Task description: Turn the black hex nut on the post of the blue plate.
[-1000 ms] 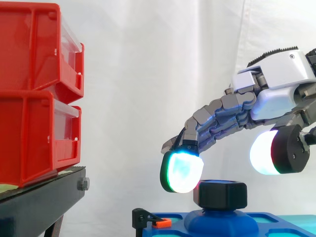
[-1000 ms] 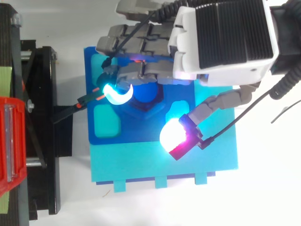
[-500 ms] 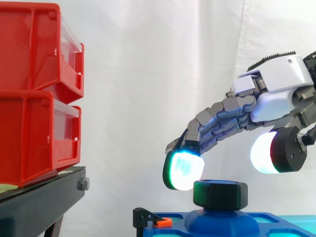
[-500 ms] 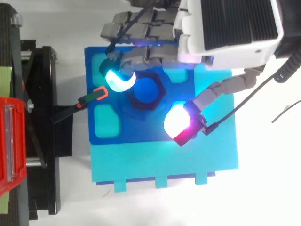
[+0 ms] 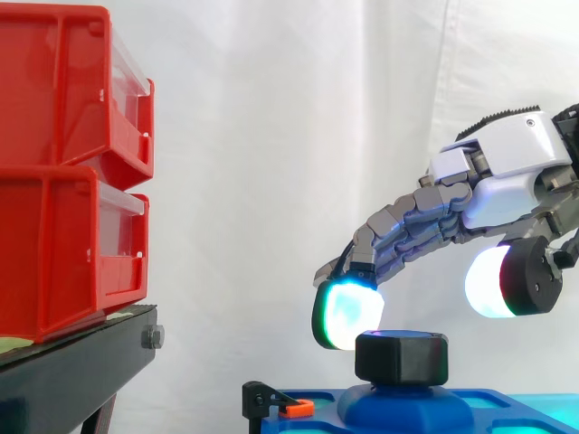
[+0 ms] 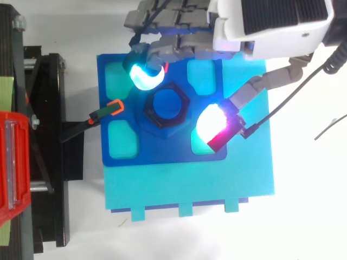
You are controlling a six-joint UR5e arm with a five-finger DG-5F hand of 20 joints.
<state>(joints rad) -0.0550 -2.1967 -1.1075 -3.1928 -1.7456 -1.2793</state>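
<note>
Has slid the hand (image 6: 271, 24) toward the far edge of the blue plate (image 6: 157, 153) over the last second, uncovering the black hex nut (image 5: 401, 355) from above. Hid the far part of it under a finger before; now leaves the whole hexagon bare, seated on the post (image 6: 165, 105) at the middle of the plate. In the side view, has kept the fingers (image 5: 348, 315) at about the level of the nut's top, and carried them right, closer to it. Keeps the fingers apart, straddling the nut and clamped on nothing. Reads as lining up for a grip rather than turning. Cannot tell any rotation of the nut across the pictures, so probably no progress on the turn yet.

From the side, puts the glowing pad of the fingers hard against the nut's upper left edge, as if touching, with the thumb pad (image 5: 493, 280) hanging higher on the right. From above, tempers that: places the same pad off the nut's far-left corner, not on a flank, and the thumb pad just beside the nut's right, over a pale pocket (image 6: 123, 142)-type recess. Cannot settle contact from either. Gives height only from the side. From above alone, gives the spread around the nut and the orange-tipped clamp (image 6: 105, 112) at the plate's left edge.
</note>
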